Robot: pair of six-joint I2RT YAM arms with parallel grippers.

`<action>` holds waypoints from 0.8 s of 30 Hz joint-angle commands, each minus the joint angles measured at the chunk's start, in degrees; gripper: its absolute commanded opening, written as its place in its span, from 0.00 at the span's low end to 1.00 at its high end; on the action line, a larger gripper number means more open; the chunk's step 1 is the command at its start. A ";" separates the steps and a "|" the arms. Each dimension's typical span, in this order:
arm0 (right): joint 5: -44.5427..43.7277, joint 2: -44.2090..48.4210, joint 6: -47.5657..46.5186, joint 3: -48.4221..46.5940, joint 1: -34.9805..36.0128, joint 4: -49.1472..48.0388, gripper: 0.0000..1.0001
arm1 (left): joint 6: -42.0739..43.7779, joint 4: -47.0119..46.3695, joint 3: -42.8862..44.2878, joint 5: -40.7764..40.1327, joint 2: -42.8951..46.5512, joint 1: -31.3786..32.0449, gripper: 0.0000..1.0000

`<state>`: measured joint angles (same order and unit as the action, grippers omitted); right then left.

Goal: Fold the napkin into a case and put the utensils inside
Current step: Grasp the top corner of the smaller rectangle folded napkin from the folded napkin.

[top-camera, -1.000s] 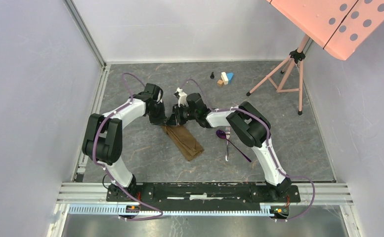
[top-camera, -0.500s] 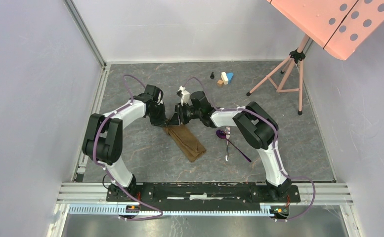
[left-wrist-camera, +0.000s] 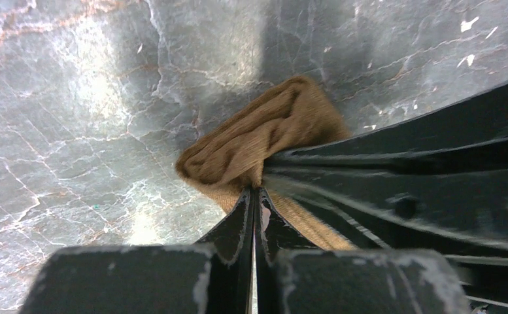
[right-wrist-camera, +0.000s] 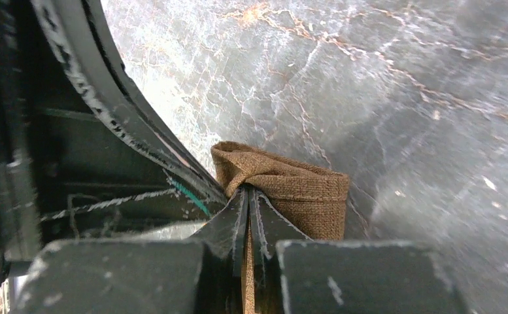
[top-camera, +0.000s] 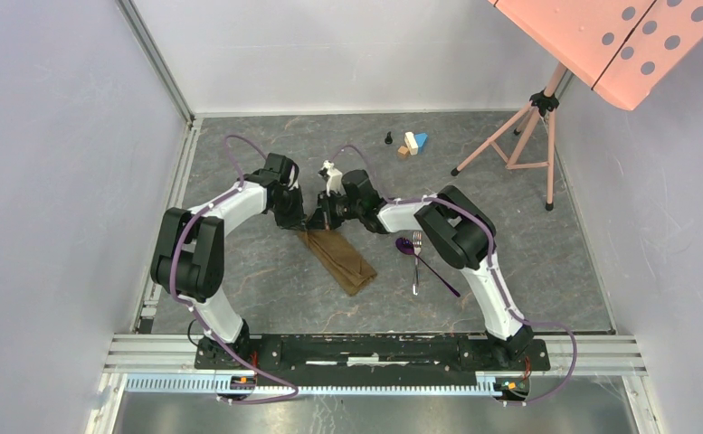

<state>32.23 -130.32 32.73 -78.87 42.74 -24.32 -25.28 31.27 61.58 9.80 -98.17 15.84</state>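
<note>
Two arms rise from a black rail [top-camera: 365,351] at the near edge of a grey marbled table [top-camera: 266,289] and bend inward to meet over its middle. Ahead of the right arm's base lie a silver fork [top-camera: 415,264] and a purple-bowled spoon [top-camera: 405,245]. Their handles cross, and both rest bare on the table just right of the brown napkin [top-camera: 343,262]. The napkin is folded into a narrow strip that runs diagonally from near right to far left and lies flat along most of its length.

The two tools meet at its far end. The left gripper [left-wrist-camera: 254,196] has its jaws pressed together on a bunched fold of the cloth. The right gripper [right-wrist-camera: 246,193] comes in from the opposite side and pinches the same end, its jaws tight on a thin edge while a folded corner puffs up beyond them. The two sets of fingers sit just beside each other.

Farther back, near the rear wall, a small cluster of toy blocks [top-camera: 411,143] rests well apart from the cloth. To the right a pink tripod [top-camera: 521,136] stands beneath a pink perforated board [top-camera: 619,45].
</note>
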 commanded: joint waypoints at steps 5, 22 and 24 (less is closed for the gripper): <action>-2.33 -2.78 5.26 0.94 4.12 -8.54 0.08 | -2.08 -0.77 6.51 2.62 -1.76 0.07 0.03; -0.24 13.71 -10.64 4.81 -0.20 11.09 0.46 | -3.99 -0.31 -2.23 6.38 10.62 -5.15 0.51; -0.93 15.16 -13.69 5.35 -0.34 13.51 0.48 | -4.98 -1.95 -4.87 9.71 11.61 -7.35 0.53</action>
<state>31.31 -120.88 27.35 -74.32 42.28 -16.43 -26.74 33.17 60.60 13.19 -90.37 12.08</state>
